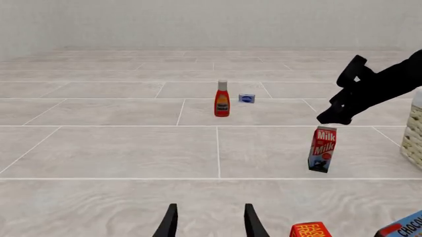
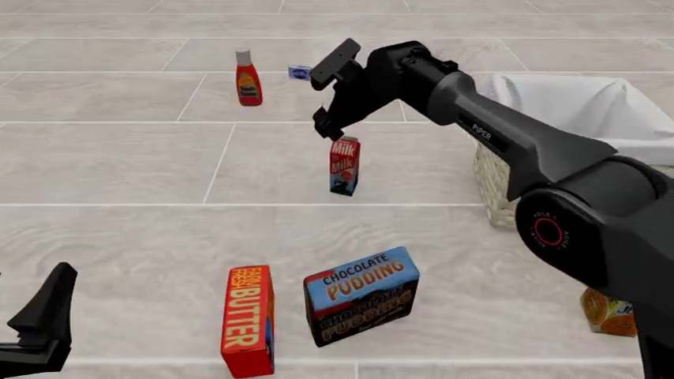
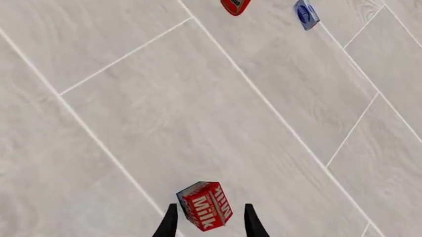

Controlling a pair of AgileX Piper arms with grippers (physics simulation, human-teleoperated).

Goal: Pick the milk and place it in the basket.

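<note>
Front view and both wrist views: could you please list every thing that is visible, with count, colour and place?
milk: 1, red carton, centre, standing under the right end effector
basket: 1, pale wicker with white liner, right side
ketchup bottle: 1, red, far left
small blue box: 1, blue, far side, right of the ketchup
butter box: 1, red, near side
chocolate pudding box: 1, blue and dark, right of the butter
orange carton: 1, orange, near right, mostly hidden
left end effector: 1, black, open, low near left
right end effector: 1, black, open, above the milk
</note>
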